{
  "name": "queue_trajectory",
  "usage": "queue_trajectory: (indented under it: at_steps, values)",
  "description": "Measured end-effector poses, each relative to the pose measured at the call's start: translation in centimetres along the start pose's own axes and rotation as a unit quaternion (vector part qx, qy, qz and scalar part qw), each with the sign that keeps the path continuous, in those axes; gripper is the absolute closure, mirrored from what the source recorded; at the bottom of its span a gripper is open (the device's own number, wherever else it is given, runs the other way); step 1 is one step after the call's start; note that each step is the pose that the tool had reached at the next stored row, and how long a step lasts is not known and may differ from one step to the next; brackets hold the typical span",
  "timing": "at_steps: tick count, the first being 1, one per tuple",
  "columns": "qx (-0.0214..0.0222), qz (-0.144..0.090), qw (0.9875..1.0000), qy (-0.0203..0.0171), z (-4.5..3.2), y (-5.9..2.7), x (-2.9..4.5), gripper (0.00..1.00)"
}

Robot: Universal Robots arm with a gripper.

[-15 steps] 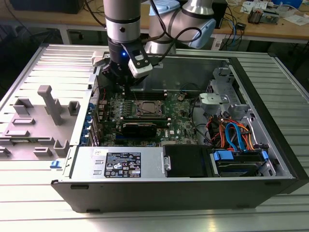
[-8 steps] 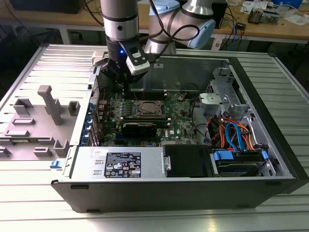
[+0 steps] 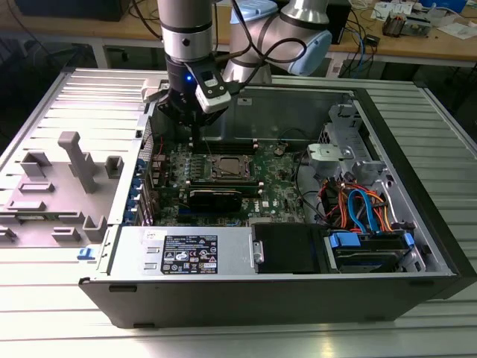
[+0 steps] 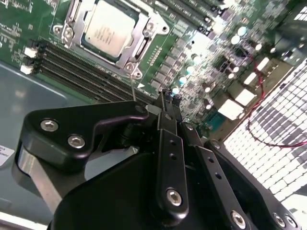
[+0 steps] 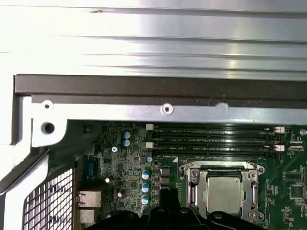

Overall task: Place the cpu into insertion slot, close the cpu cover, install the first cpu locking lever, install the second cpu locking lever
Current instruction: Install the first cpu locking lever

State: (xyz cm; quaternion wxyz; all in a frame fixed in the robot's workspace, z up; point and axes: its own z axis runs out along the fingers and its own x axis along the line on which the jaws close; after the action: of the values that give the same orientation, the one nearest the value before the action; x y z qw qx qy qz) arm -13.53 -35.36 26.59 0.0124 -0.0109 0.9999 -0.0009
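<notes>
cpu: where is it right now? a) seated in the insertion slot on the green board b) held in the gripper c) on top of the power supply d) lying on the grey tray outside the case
a: in both wrist views the cpu lies flat inside the silver rim of the insertion slot, while the gripper is off to one side of it.

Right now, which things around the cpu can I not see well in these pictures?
cpu: too small in the exterior view to judge its seating.
cpu cover: cut off by the picture edge in the second wrist view.
Same cover: one side behind the gripper, first wrist view.
</notes>
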Motion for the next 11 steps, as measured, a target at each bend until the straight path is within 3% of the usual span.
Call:
queue_trajectory:
  at_steps: [6,11]
  values:
    - [0.0001,0.000,1.0000,0.0000,0.23,1.07,-0.13,0.89]
    - [0.0006,0.000,1.0000,0.0001,0.42,1.26,-1.31,0.89]
